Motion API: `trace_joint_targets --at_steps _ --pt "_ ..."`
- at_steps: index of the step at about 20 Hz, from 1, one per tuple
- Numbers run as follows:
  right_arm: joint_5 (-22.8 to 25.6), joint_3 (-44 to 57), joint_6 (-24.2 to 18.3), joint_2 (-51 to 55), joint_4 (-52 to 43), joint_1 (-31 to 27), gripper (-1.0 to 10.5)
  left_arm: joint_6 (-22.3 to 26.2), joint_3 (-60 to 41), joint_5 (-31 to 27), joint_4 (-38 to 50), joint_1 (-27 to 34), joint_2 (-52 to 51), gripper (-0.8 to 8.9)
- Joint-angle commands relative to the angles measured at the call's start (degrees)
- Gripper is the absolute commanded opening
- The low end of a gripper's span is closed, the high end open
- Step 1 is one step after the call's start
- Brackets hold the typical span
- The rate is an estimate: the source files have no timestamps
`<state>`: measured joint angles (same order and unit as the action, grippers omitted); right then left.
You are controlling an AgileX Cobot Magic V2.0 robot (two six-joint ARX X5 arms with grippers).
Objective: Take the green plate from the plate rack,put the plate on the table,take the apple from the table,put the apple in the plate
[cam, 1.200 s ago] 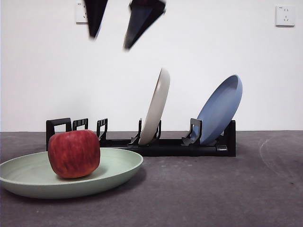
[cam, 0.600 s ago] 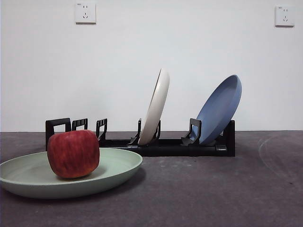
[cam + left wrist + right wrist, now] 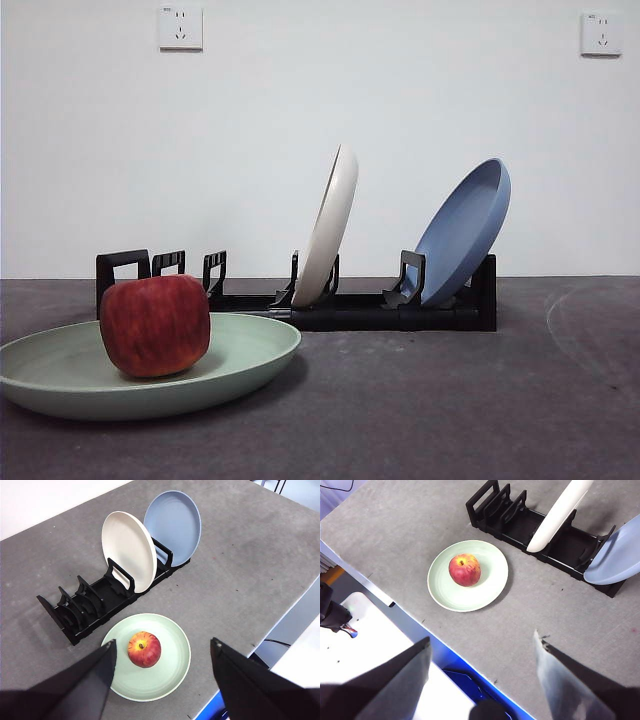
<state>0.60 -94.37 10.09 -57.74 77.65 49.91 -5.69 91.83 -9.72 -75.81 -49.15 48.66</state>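
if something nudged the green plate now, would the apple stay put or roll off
The apple would probably stay: it looks blocky and sits broad-side down near the middle of the green plate. The plate's raised rim would likely catch a short roll. The plate itself looks shallow and wide, flat on the table, so it would more likely slide than tip.

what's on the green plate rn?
Only the apple, sitting upright near the middle of the green plate. The plate surface under the apple is covered. Both grippers are open, well clear.
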Motion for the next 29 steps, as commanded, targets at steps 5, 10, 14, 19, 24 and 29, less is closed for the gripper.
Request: trace_joint_targets --at_steps 5,10,14,19,24,29 --pt "3.1 0.8 -2.7 -0.6 1.4 0.2 -0.1 -0.5 0.0 1.2 0.0 0.0 0.0 -0.08" --pt "5.3 0.8 -2.7 -0.5 1.4 0.2 -0.1 -1.6 0.0 1.1 0.0 0.0 0.0 -0.08" --pt "6.9 0.8 -2.6 -0.7 1.4 0.2 0.0 -1.6 0.0 1.1 0.3 0.0 0.2 -0.04" --pt "7.0 0.8 -2.6 -0.7 1.4 0.2 0.0 -1.6 0.0 1.1 0.5 0.0 2.1 -0.04" --pt "7.0 0.8 -2.6 -0.7 1.4 0.2 0.0 -1.6 0.0 1.1 0.5 0.0 5.8 -0.04" --pt "7.0 0.8 -2.6 -0.7 1.4 0.2 0.0 -1.4 0.0 3.1 1.2 9.8 5.0 -0.04"
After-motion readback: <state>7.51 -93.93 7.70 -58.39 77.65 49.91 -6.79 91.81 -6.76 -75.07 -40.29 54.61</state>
